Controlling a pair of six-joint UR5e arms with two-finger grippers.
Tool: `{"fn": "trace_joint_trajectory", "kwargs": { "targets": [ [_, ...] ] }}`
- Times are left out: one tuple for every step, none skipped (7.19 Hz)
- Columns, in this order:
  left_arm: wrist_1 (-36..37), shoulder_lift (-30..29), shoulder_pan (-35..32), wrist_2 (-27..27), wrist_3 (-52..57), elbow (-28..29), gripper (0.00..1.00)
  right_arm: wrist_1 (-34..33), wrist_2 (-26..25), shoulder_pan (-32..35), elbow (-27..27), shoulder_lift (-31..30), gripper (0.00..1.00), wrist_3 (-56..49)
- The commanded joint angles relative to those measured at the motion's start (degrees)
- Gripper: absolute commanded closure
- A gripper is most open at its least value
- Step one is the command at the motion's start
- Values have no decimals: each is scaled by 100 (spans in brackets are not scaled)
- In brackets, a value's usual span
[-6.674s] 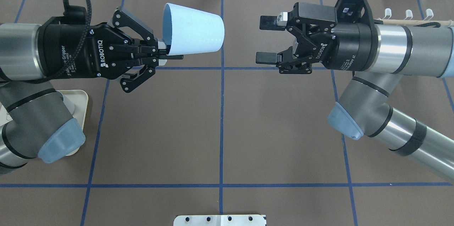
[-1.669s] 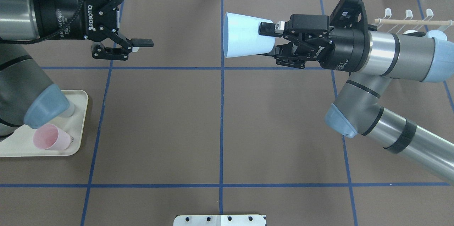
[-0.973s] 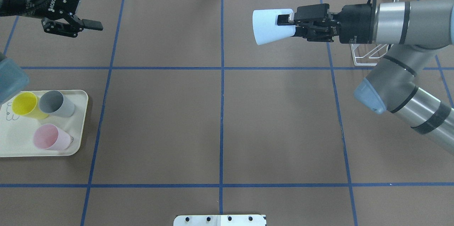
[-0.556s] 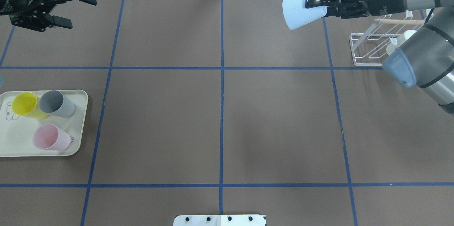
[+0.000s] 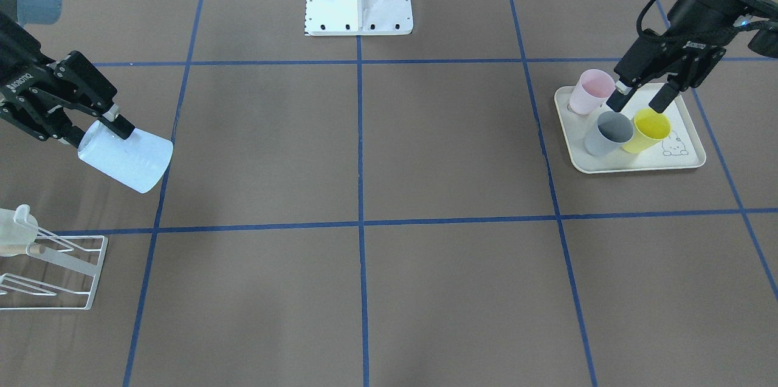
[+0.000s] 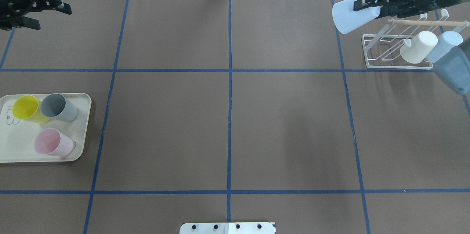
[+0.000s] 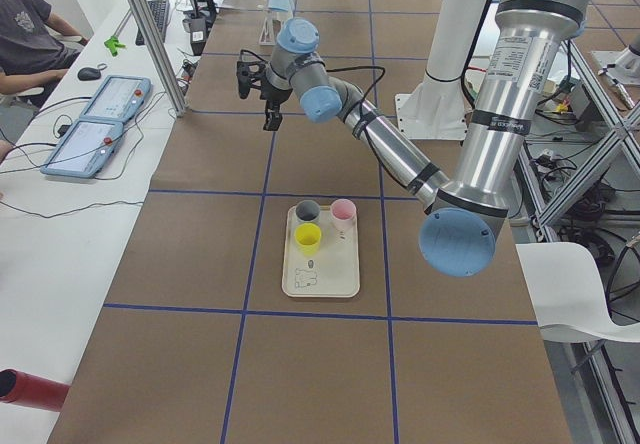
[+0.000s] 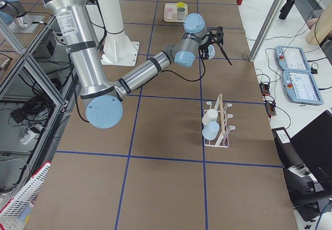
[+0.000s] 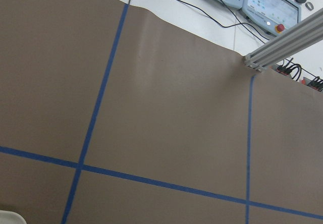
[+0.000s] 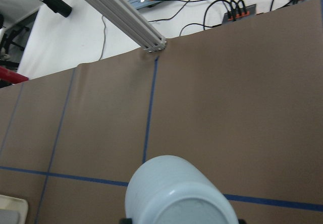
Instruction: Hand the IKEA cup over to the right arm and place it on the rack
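Right claw (image 6: 361, 5) is clenched on the pale blue cup (image 6: 347, 19), gripping it near the narrow base. The cup is in the air, on its side, with the wide mouth pointing away from the claw and angled down toward the surface (image 6: 286, 127). In the right wrist view the cup's base (image 10: 176, 193) fills the bottom of the frame.

The white wire rack (image 6: 385, 48) stands on the surface just to the outer side of the right claw and below it. The cup looks clear of the rack in the front view, though the overhead angle makes the gap hard to judge. A wooden dowel (image 6: 426, 23) runs along the top of the rack. Two cups already sit on the prongs, a white cup (image 6: 418, 46) and another blue cup (image 6: 442, 45).

Left claw (image 6: 53, 19) is released, fingers spread, holding nothing, raised at the far corner. The cream tray (image 6: 18, 146) is well apart from it, toward the robot's side. On the tray stand a yellow cup (image 6: 27, 108), a grey cup (image 6: 55, 106) and a pink cup (image 6: 51, 142).
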Motion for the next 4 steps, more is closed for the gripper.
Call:
{"fn": "trace_joint_trajectory", "kwargs": {
  "targets": [
    [82, 385, -89, 146, 564, -31, 0, -1998, -138, 120, 557, -81, 60, -1317],
    [90, 491, -150, 146, 714, -40, 0, -2240, -60, 295, 629, -403, 60, -1688],
    [90, 553, -151, 137, 724, -40, 0, -2408, 10, 427, 612, -676, 60, -2066],
    [90, 623, -151, 137, 725, -40, 0, -2584, 55, 550, 551, -870, 61, -2540]
  ]
}}
